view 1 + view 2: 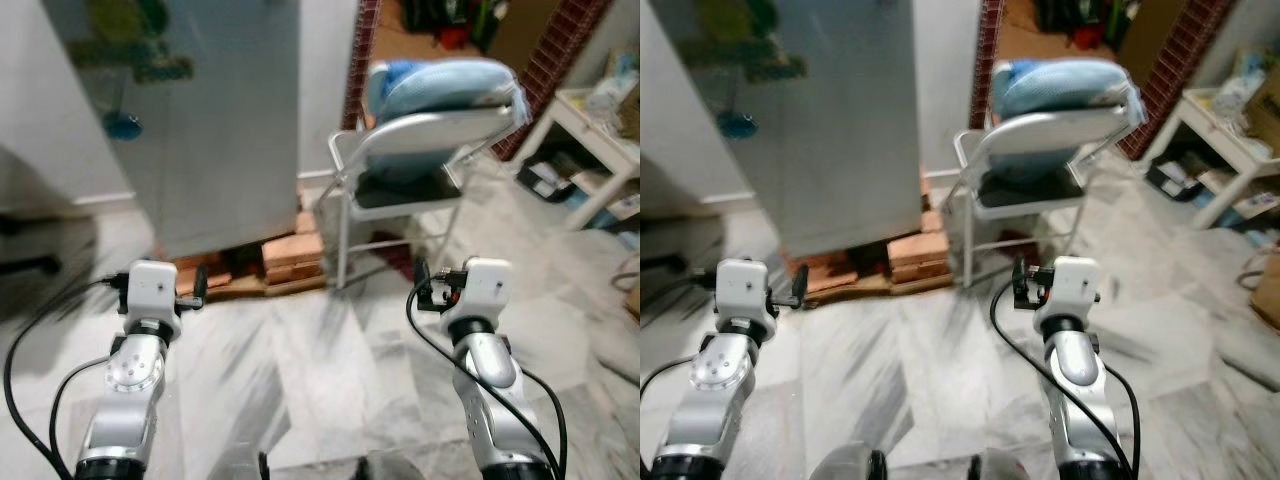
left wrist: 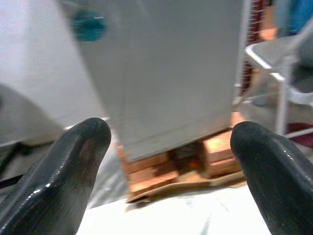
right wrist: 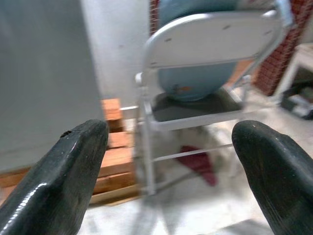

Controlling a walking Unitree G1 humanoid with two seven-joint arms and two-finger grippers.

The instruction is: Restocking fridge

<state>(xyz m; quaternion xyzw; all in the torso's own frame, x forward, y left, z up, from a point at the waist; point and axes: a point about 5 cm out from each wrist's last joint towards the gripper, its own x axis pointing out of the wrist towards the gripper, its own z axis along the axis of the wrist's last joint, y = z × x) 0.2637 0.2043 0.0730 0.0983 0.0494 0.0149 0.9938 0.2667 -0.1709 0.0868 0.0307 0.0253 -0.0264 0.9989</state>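
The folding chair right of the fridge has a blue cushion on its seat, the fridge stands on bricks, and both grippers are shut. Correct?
Not quite: both grippers are open. The left gripper and right gripper show fingers spread wide in the wrist views. The blue cushion does lie on the folding chair, and the fridge stands on bricks.

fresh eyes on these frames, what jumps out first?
The tall grey fridge, door shut, propped on bricks ahead to the left. Right of it stands a grey folding chair with a blue cushion on its seat. Low in front, the left gripper and right gripper are open and hold nothing.
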